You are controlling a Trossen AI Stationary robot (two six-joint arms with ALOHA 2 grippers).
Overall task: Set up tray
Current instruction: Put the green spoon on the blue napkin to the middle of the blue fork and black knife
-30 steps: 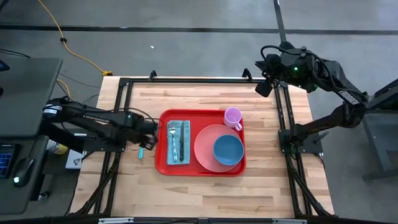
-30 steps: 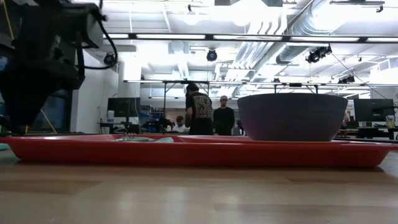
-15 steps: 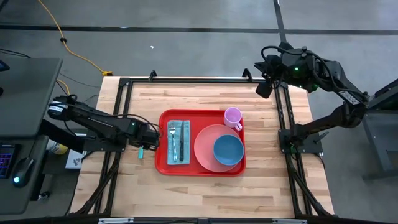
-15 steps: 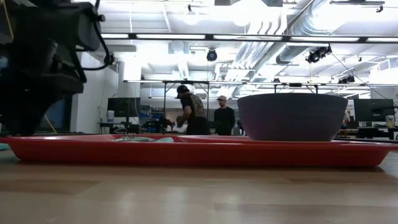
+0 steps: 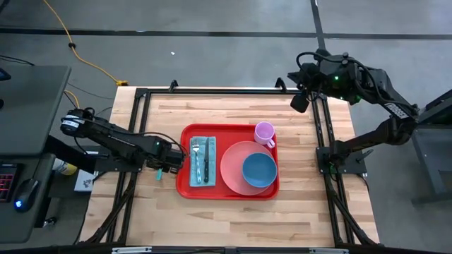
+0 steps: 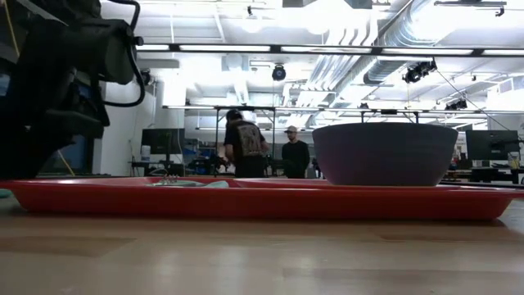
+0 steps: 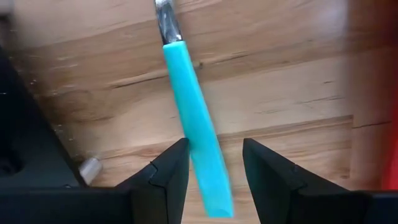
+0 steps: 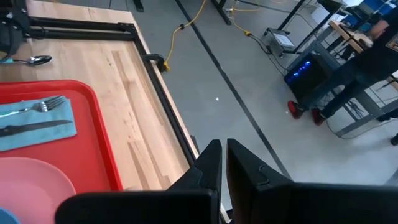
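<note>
The red tray (image 5: pixel 182 185) lies at the table's middle and holds a blue napkin (image 5: pixel 200 176) with a fork and a knife, a pink plate (image 5: pixel 233 169) with a blue bowl (image 5: pixel 259 171), and a pink cup (image 5: pixel 264 132). A spoon with a teal handle (image 7: pixel 196 130) lies flat on the wood just left of the tray (image 5: pixel 159 173). My left gripper (image 7: pixel 214 168) is open, low over the spoon, one finger on each side of the handle's free end. My right gripper (image 8: pixel 224 163) is shut and hovers off the table's far right corner (image 5: pixel 300 99).
The black table frame (image 5: pixel 138 127) runs along the left, far and right edges. Bare wood lies near and far of the tray. In the low view the tray's rim (image 6: pixel 246 201) and the bowl (image 6: pixel 385 153) fill the front; people (image 6: pixel 246 147) stand in the room behind.
My left gripper has moved toward the table's near edge and down onto the teal spoon, coming from beside the tray's left side. Its fingers now straddle the handle. The spoon, the tray and my right arm have stayed in place.
</note>
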